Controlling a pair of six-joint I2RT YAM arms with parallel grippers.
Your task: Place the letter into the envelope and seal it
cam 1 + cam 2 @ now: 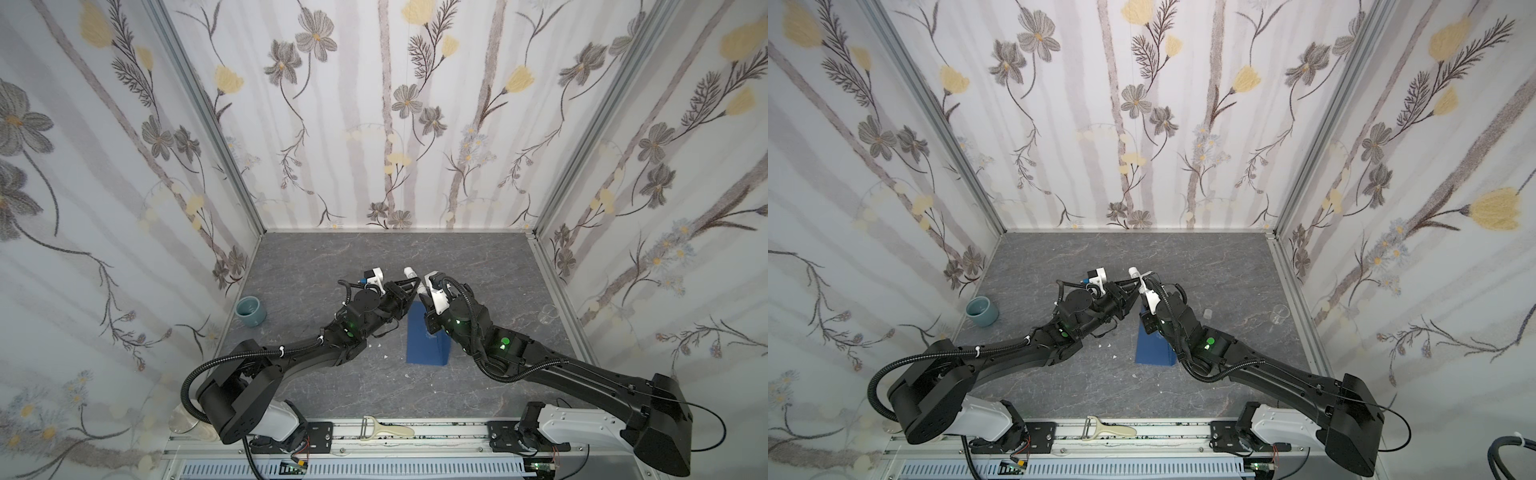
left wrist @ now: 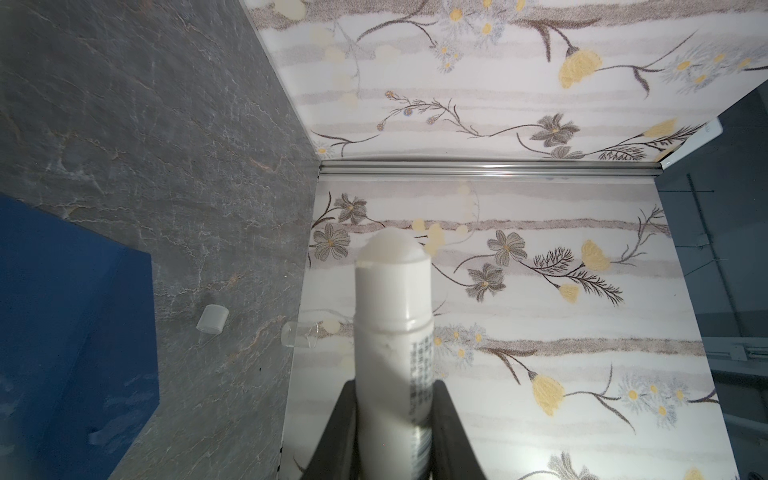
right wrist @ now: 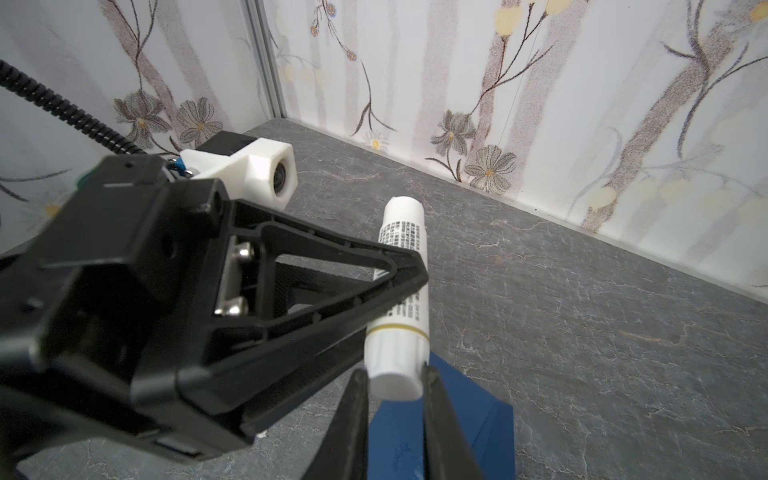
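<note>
A: Status? Where's the envelope [image 1: 424, 338]?
B: Flat on the table [image 1: 478, 266], right under both wrists, nothing pinning it. Letter isn't in any view. Inside or not, can't tell.
A: Grippers?
B: L gripper [image 2: 392, 395] is clamped round the stick [image 2: 392, 299] mid-barrel, glue tip bare and pointing away from the envelope. R gripper [image 3: 395, 374] has its jaws against both sides of the stick's knob end. Reads as a pinch, prob. to wind glue out.
A: Cap?
B: Cap [image 2: 212, 318] is off, lying on the table, well apart from the stick.
A: Risks?
B: 1) Two grips on one stick: if either arm drifts while both hold, it could cock in the jaws or pop out and land glue-first on the envelope.
2) Over-twist → too much glue out, and it may snap off when pressed.
3) R pinch sits at the very end of the knob. Shallow bite, could slip off w/o turning it.
4) Envelope's loose, so a glue stroke may drag or skew it unless one arm holds it down.
5) Letter unconfirmed, so sealing now might close up an empty envelope.
A: Worst?
B: IMO no. 4. Thin paper, and the table looks slick.
</note>
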